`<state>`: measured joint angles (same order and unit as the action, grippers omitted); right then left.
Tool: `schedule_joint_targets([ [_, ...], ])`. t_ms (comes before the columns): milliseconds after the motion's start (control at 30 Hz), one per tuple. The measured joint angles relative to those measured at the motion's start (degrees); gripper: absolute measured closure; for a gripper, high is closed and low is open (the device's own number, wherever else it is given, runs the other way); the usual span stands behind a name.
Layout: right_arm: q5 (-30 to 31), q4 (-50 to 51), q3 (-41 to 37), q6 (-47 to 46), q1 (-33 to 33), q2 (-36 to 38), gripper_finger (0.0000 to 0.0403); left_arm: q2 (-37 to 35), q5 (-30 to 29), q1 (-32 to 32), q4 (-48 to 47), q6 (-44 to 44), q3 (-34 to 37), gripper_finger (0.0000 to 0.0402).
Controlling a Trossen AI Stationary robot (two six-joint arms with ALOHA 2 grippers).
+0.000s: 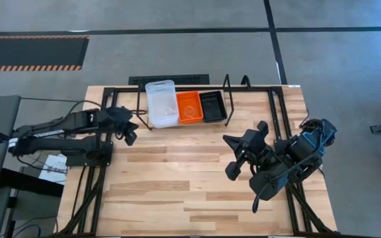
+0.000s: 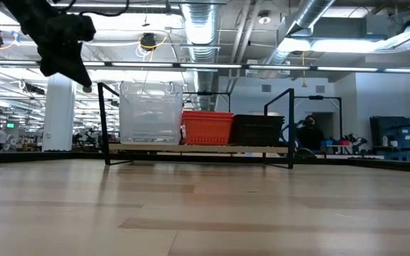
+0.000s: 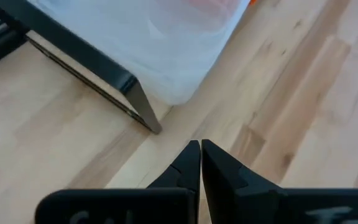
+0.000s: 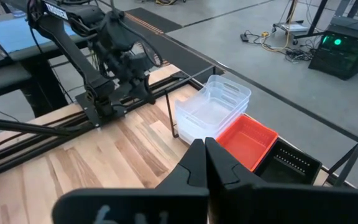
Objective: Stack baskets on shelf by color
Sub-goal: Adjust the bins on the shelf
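Three basket stacks (image 1: 186, 106) sat on the shelf (image 1: 243, 118); left gripper (image 1: 130, 129) beside them and right gripper (image 1: 233, 158) well apart, both pinched closed, empty.

I read the scene as evenly lit from overhead; ceiling tube lights (image 2: 212, 65) show in the low view. The tabletop (image 1: 177, 192) is bright, with only soft, faint shadows. In the left wrist view the clear basket (image 3: 166, 43) is blurred and washed out. My low view renders the near tabletop edge out of focus.
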<state>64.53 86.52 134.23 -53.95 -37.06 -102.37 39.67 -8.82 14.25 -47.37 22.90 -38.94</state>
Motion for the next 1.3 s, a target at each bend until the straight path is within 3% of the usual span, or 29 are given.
schedule_joint_targets([
  [433,-0.28,-0.50,0.00,-0.04,-0.13,0.00,0.0402,4.05,-3.30,6.33,6.64,-5.83,0.00,0.0401],
  [867,-1.51,-0.48,0.00,-0.24,-0.13,0.00,0.0402,4.04,2.80,13.31,13.50,-11.41,-1.20,0.0401],
  [1133,-5.63,2.91,-2.81,-7.14,0.98,-0.04,0.0402,1.60,6.47,7.27,5.99,-8.82,-10.62,0.0401],
  [1300,-15.58,3.46,-13.57,-16.30,5.54,-0.22,0.0402,-1.44,3.93,-0.07,0.73,-5.47,-15.15,0.0401],
])
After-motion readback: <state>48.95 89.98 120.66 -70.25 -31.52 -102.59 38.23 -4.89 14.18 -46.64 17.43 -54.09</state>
